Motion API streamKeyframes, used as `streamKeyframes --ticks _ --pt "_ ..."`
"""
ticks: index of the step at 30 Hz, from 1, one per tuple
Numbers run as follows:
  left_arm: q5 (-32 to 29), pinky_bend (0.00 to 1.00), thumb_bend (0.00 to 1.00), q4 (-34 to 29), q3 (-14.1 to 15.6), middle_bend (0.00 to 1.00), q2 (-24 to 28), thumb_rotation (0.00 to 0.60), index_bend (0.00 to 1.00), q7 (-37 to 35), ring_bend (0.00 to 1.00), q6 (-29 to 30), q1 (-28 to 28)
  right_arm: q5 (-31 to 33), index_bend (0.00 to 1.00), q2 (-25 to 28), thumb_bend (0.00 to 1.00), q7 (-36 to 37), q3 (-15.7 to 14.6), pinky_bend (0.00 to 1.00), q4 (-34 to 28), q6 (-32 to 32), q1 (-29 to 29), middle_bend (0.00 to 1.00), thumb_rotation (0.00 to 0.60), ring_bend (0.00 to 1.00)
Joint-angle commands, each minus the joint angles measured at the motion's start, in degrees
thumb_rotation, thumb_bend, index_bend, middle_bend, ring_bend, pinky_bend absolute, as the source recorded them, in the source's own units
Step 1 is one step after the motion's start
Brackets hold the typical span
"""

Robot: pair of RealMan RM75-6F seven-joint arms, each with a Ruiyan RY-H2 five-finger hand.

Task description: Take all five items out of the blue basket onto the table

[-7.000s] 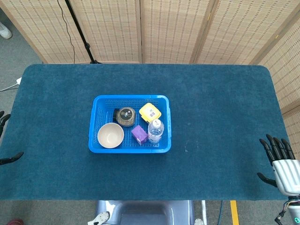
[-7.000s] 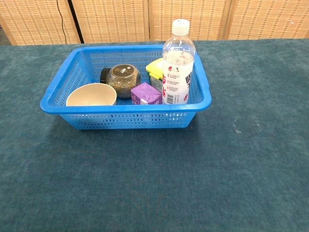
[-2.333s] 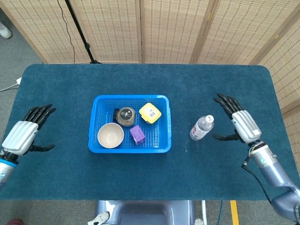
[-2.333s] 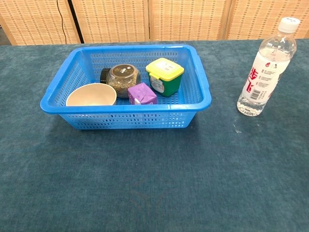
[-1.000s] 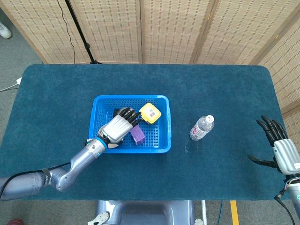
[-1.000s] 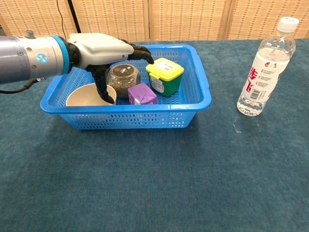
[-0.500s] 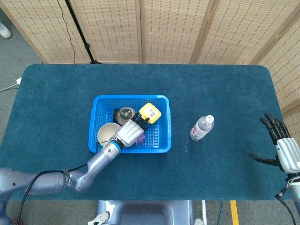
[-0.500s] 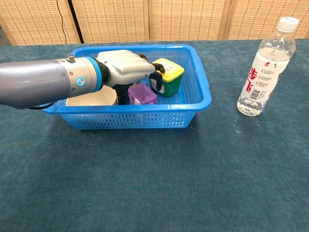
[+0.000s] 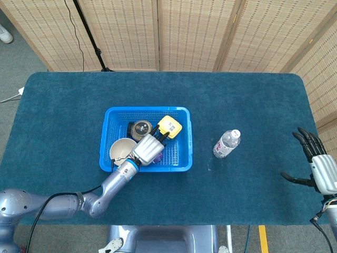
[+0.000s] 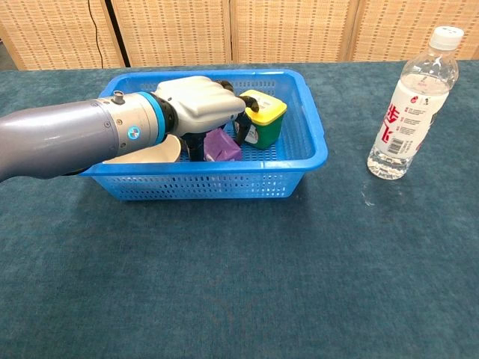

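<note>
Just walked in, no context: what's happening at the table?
The robot is emptying a blue basket. The water bottle already stands on the table right of it. The left hand is down inside the basket, over the purple box and against the yellow-lidded tub. Bowl and jar remain inside. The right hand waits open at the table's edge.

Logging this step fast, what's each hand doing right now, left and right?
Left hand: in the blue basket, closed over the purple box; a firm hold cannot be told.
Right hand: open, holding nothing.
</note>
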Motion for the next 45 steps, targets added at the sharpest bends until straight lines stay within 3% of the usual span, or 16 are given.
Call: streamKeyframes --ticks 1,15,24,32,41,44,45 --pt "2.0 0.00 0.32 -2.5 -0.7 0.35 1.7 0.600 0.56 -1.8 0.35 1.7 0.6 -0.1 0.00 0.1 0.00 0.0 0.0 0.00 -0.1 0.1 -0.1 0.00 0.600 0.00" --pt "8.6 0.00 0.32 -17.8 -3.4 0.35 16.5 0.600 0.56 -8.3 0.35 9.5 5.4 -1.5 0.00 0.6 0.00 0.2 -0.2 0.00 -1.1 1.0 -0.6 0.00 0.600 0.00" --pt "12.1 0.00 0.32 -21.4 -3.8 0.35 29.1 0.600 0.56 -17.9 0.35 14.5 12.5 -2.7 0.00 0.9 0.00 -0.1 -0.5 0.00 -2.0 1.7 -0.8 0.00 0.600 0.00" --pt "14.0 0.00 0.32 -13.1 -0.8 0.35 36.8 0.600 0.56 -33.4 0.35 16.1 21.2 -4.1 0.00 1.2 0.00 -0.5 -1.1 0.00 -3.0 2.2 -0.9 0.00 0.600 0.00" --pt "14.7 0.00 0.32 5.7 4.3 0.35 29.2 0.600 0.56 -46.4 0.34 9.8 25.9 -5.3 0.00 1.1 0.00 -1.6 -1.6 0.00 -3.8 1.7 -0.7 0.00 0.600 0.00" --pt "15.2 0.00 0.29 10.4 4.7 0.27 25.6 0.600 0.43 -48.5 0.23 8.1 26.1 -5.6 0.00 1.1 0.00 -1.9 -1.7 0.00 -4.1 1.5 -0.5 0.00 0.600 0.00" --pt "15.5 0.00 0.27 11.8 5.0 0.18 24.4 0.600 0.31 -49.4 0.14 7.0 26.0 -5.6 0.00 1.0 0.00 -2.1 -1.7 0.00 -4.1 1.4 -0.4 0.00 0.600 0.00"
